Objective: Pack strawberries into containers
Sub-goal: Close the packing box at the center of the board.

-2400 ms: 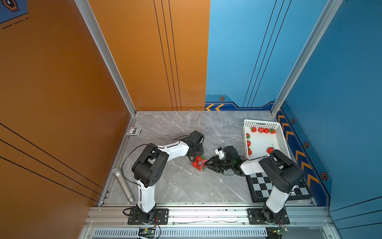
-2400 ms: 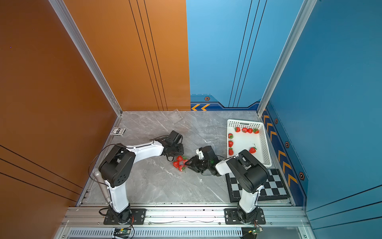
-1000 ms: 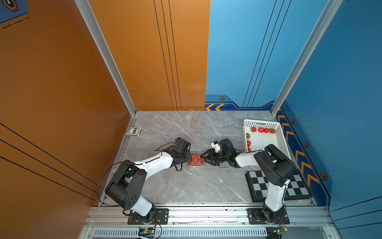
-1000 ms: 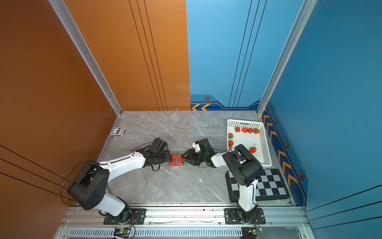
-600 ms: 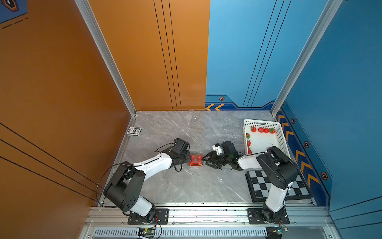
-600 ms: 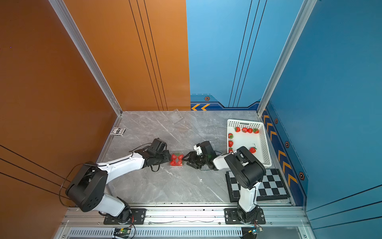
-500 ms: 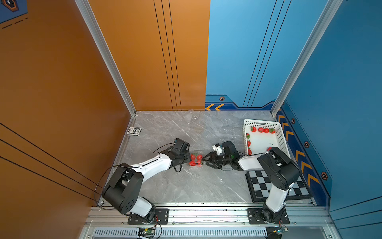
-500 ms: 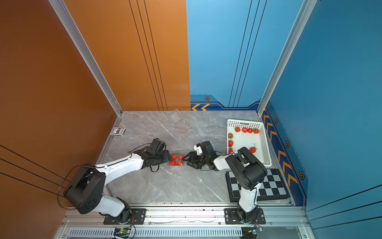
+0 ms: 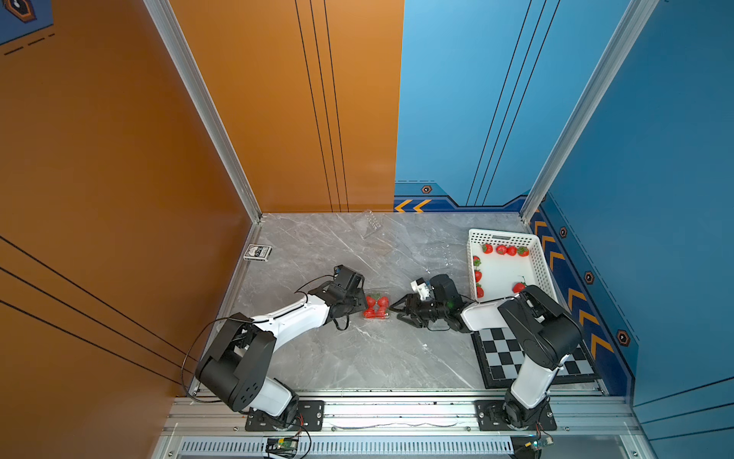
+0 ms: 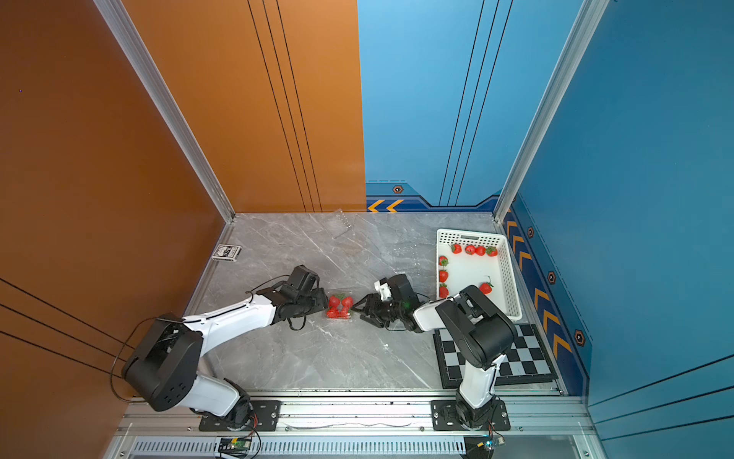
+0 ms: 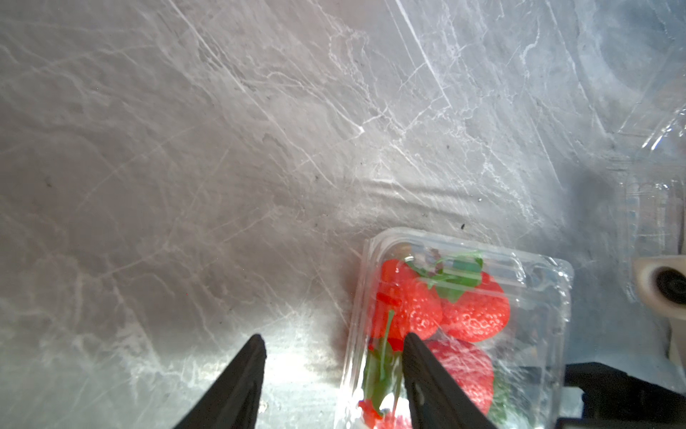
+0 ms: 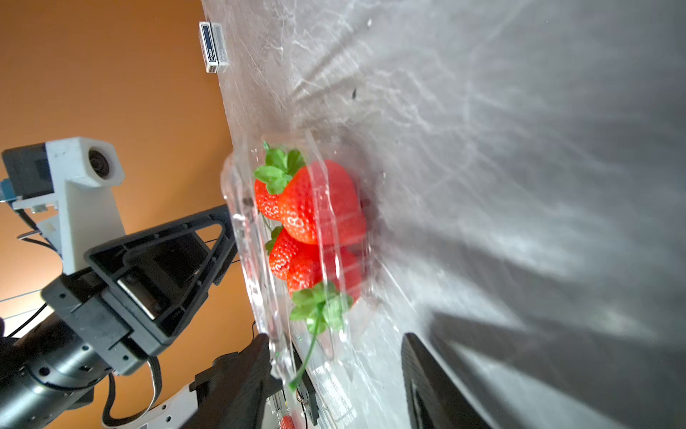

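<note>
A shut clear container lies on the grey table between my two grippers, with several strawberries inside. My left gripper is open at its left side; one finger lies over the lid and the other over bare table. My right gripper is open at its right side, one finger touching the lid's rim, the other apart from it. Two more clear containers lie further back. Loose strawberries lie in the white basket.
The white basket stands at the right edge in both top views. A black-and-white checkerboard lies under the right arm. A small card box lies by the orange wall at the left.
The filled container, earlier held up between both grippers, now lies a little further back on the table. Both grippers' jaws have widened, and the left arm has stretched out lower.
</note>
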